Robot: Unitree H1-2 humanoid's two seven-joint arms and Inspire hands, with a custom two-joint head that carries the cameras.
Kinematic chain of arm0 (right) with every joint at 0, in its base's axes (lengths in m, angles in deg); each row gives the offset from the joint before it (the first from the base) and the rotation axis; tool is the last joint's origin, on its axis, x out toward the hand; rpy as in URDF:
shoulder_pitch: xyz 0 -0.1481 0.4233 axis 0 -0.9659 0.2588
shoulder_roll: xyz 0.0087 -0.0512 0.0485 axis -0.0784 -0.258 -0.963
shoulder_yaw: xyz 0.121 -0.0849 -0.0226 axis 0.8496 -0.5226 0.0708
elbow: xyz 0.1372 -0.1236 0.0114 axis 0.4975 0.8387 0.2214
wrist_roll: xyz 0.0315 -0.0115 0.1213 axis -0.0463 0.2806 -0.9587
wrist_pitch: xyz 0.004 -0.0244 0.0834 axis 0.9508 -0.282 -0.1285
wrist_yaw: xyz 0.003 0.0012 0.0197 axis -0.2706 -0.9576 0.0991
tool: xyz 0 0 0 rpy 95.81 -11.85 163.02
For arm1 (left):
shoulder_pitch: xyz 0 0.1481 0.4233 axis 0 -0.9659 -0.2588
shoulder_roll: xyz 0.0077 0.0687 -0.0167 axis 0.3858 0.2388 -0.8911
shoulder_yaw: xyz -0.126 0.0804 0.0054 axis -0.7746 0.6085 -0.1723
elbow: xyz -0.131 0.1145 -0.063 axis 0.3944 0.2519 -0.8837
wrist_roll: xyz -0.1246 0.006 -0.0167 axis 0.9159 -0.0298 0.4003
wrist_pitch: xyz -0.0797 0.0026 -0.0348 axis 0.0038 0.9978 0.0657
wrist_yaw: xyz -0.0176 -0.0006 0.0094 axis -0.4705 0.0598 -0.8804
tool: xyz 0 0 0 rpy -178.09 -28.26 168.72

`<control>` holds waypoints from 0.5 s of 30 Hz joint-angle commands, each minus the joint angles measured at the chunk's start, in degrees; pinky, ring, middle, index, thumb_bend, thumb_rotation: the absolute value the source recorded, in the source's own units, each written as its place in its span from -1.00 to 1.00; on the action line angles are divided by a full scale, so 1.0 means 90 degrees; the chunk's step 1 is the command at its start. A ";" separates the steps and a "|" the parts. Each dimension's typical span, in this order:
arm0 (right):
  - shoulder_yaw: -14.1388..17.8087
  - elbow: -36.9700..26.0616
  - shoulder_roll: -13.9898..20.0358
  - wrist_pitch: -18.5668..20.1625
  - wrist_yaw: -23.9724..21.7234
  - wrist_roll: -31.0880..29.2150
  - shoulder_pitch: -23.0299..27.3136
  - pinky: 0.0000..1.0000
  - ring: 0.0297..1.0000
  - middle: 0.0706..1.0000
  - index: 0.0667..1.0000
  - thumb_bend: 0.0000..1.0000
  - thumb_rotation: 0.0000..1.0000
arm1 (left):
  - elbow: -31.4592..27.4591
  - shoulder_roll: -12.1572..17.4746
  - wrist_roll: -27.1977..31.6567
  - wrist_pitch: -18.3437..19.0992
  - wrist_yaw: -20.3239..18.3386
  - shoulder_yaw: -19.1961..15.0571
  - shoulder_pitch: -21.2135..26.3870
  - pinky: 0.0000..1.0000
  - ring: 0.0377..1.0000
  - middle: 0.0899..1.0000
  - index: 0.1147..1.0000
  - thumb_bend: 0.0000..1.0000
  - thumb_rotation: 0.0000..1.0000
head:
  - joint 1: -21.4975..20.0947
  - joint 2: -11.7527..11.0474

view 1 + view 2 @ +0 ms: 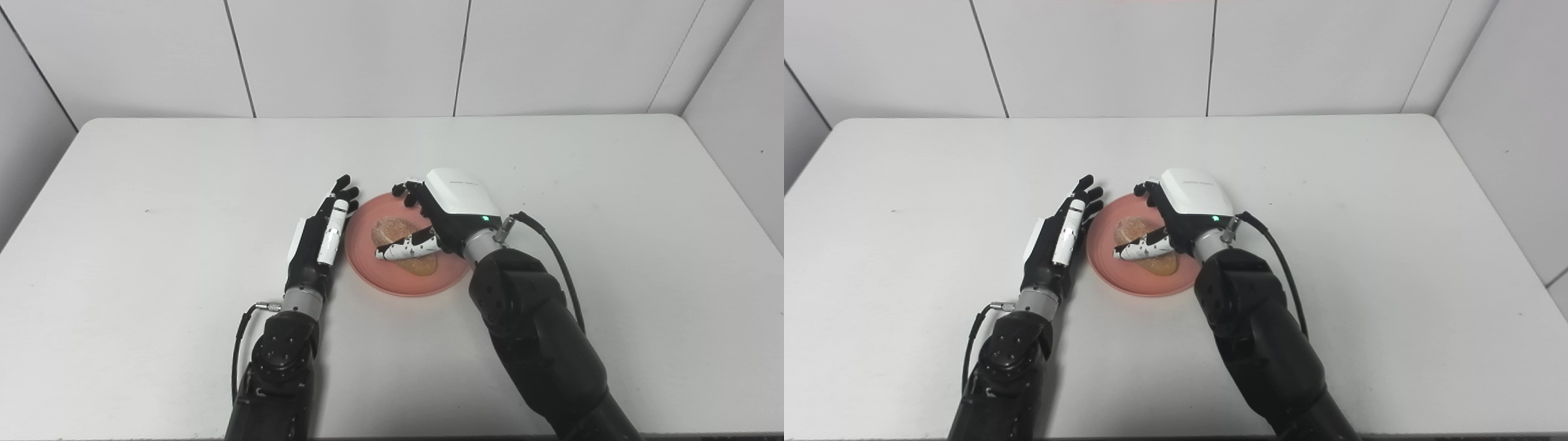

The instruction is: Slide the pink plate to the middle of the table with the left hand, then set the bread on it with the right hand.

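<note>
Pink round plate (367,257) carries your flat golden bread (422,264) mid-table. Your right hand (444,211) arches over it, grip unclear. Your left hand (321,236) rests on its edge, empty beside the rim.

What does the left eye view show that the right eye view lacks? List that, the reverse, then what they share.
Left eye only: a wider strip of the left wall. Right eye only: more of the right wall. Both: the bread on the pink plate, the right robot hand over it with its thumb across the bread, and the left robot hand open beside the plate's left rim.
</note>
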 commanded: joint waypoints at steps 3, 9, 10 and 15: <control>0.0246 -0.0347 -0.0117 0.0013 -0.0195 0.0117 0.0186 -0.05 0.25 0.45 0.61 0.89 0.08 | -0.0034 -0.0070 -0.0016 -0.0071 0.0000 0.0040 0.0205 0.72 0.80 0.79 0.77 -0.29 1.00 | -0.0005 0.0011; 0.0205 -0.0667 0.0041 -0.0024 -0.0641 0.0359 0.0247 0.42 0.64 0.74 0.78 0.98 0.45 | -0.0082 -0.0072 0.0053 -0.0071 -0.0049 0.0027 0.0184 0.75 0.84 0.82 0.80 -0.31 1.00 | -0.0025 0.0008; 0.0216 -0.0727 0.0044 -0.0023 -0.0659 0.0394 0.0244 0.48 0.67 0.76 0.79 0.99 0.50 | -0.0078 -0.0073 0.0114 -0.0080 -0.0081 0.0011 0.0181 0.78 0.86 0.84 0.81 -0.31 1.00 | -0.0025 0.0008; 0.0467 -0.1023 0.0145 -0.0475 0.0199 -0.0067 0.0042 0.57 0.70 0.75 0.81 0.95 0.69 | -0.0119 -0.0093 0.0179 -0.0100 -0.0047 -0.0022 0.0150 0.75 0.84 0.84 0.81 -0.34 1.00 | -0.0064 -0.0009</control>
